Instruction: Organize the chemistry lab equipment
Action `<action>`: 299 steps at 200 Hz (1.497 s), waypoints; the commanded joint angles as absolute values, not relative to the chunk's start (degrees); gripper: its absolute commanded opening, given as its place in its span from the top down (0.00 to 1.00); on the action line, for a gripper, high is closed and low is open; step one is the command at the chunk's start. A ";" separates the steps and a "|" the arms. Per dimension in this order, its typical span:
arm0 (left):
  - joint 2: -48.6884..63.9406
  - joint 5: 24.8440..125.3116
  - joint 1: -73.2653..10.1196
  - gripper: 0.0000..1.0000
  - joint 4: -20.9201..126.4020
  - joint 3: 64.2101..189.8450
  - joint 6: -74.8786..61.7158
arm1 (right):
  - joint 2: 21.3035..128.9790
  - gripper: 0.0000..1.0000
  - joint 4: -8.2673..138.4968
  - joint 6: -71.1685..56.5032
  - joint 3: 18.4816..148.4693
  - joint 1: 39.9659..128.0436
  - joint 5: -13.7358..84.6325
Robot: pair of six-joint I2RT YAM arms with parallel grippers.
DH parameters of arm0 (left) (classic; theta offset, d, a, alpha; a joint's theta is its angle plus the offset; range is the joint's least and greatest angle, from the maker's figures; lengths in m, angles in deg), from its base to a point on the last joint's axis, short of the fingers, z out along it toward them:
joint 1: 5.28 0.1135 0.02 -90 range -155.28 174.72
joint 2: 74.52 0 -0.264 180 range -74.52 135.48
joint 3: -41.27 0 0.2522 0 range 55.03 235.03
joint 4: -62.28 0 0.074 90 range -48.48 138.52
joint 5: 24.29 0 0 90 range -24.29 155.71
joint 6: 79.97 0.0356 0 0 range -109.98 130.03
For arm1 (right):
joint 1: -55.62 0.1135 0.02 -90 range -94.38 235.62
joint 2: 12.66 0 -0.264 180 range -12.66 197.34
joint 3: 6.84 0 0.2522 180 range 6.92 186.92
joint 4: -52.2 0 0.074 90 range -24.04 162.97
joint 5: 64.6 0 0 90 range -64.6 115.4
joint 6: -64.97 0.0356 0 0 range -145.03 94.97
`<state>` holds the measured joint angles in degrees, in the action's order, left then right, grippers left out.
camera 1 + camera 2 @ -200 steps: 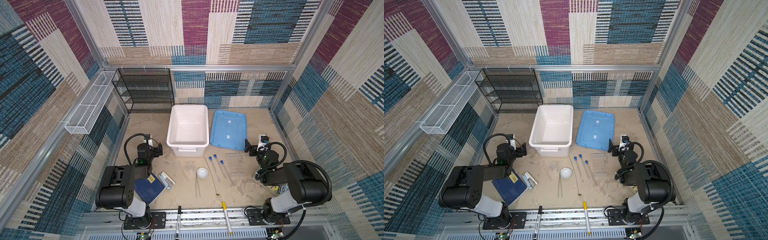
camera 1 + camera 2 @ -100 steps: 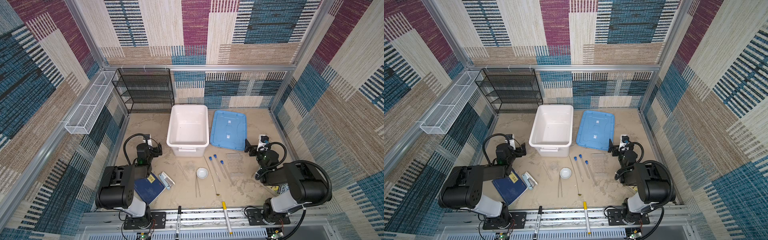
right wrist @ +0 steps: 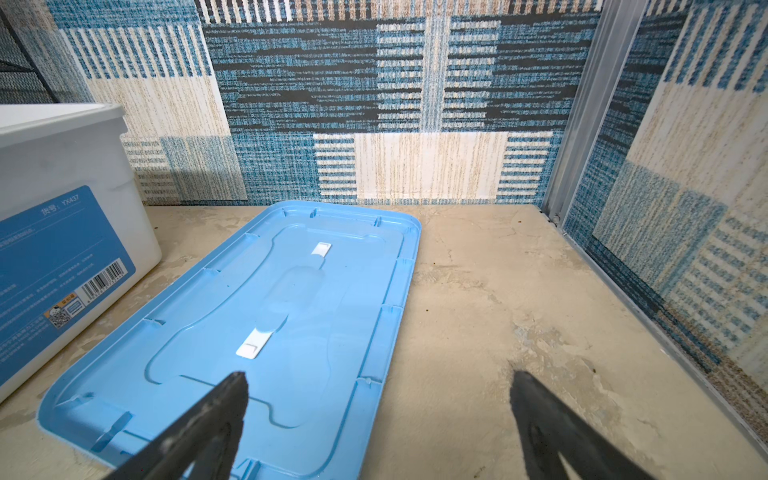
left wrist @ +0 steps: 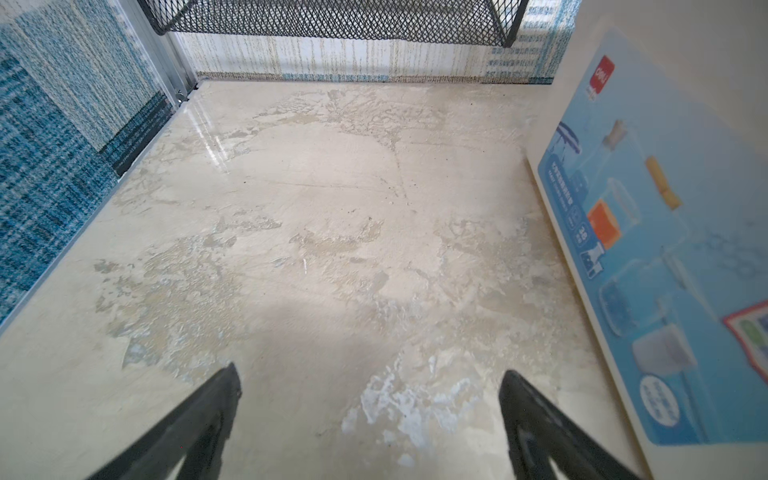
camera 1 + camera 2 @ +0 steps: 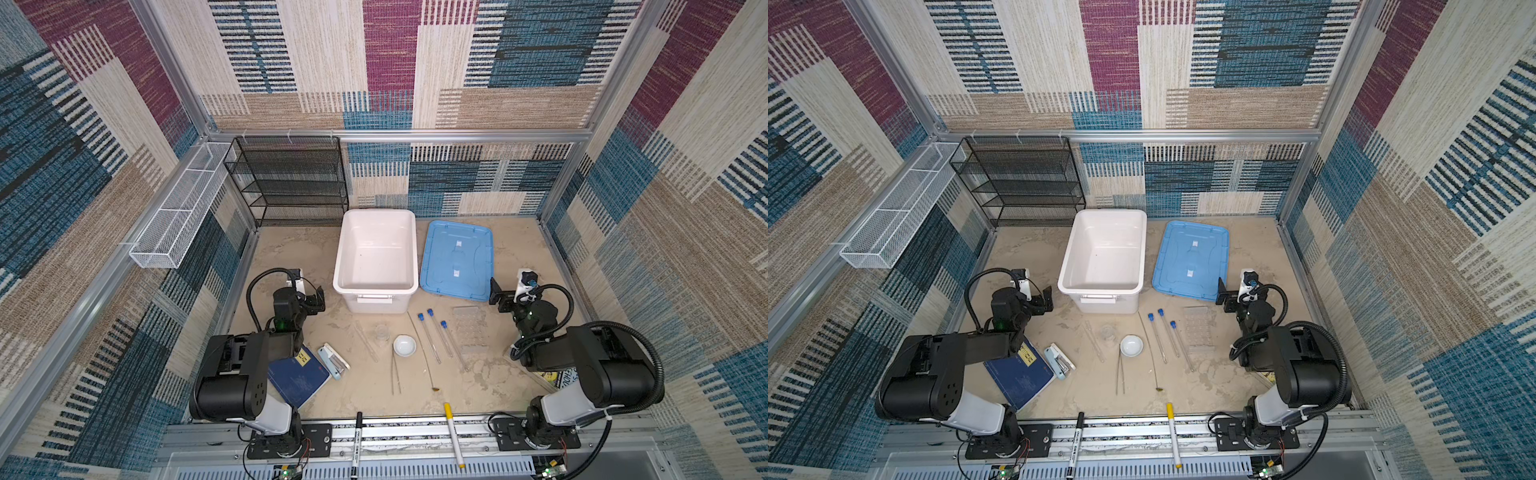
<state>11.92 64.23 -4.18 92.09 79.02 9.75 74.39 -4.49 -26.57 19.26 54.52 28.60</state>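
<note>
Test tubes (image 5: 429,338) first. Where, in the top views? (Kim)

Three, blue caps, lying flat on the table (image 5: 361,395) in both top views. Dial centred on the white dish (image 5: 404,345), 12 at the back wall. Tubes at 3, side by side, near the dish. Clear rack (image 5: 469,328) just past them, 2 to 3. (Raj)

Rest of the kit? (Kim)

Long thin spoon (image 5: 422,351) lies between dish and tubes, bowl end toward 5. Beaker (image 5: 381,332) at 11, just beside the dish. Glass rod (image 5: 365,340) at 9 to 10, past the beaker. Tweezers (image 5: 395,372) at 6, flat. White bin (image 5: 376,289) at 12, blue lid (image 5: 457,257) at 1, flat beside it. Stapler (image 5: 332,361) and blue book (image 5: 297,380) at 8. Black marker (image 5: 356,444) and yellow marker (image 5: 454,435) at 6, on the front rail. (Raj)

Grippers? (Kim)

Left gripper (image 5: 315,301) at 10, by the bin's front corner. Right gripper (image 5: 498,297) at 2, by the lid's near corner. Both released, nothing held, well apart from the kit. (Raj)

Left wrist? (Kim)

Fingers (image 4: 199,424) spread wide over bare table. Bin's labelled wall close by one of them, black mesh shelf (image 4: 332,20) ahead at the wall. (Raj)

Right wrist? (Kim)

Fingers (image 3: 199,428) spread wide, gripping nothing. One is over the lid's near edge, its mate over bare table. Bin's labelled wall is left of the lid. (Raj)
</note>
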 commanded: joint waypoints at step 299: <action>22.86 54.97 -67.05 0.34 22.78 132.18 -48.54 | 49.92 0.01 79.65 -10.11 48.83 61.25 48.71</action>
<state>18.12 53.43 -66.84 22.63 129.70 -45.94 50.47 80.60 -10.92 49.62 61.18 50.21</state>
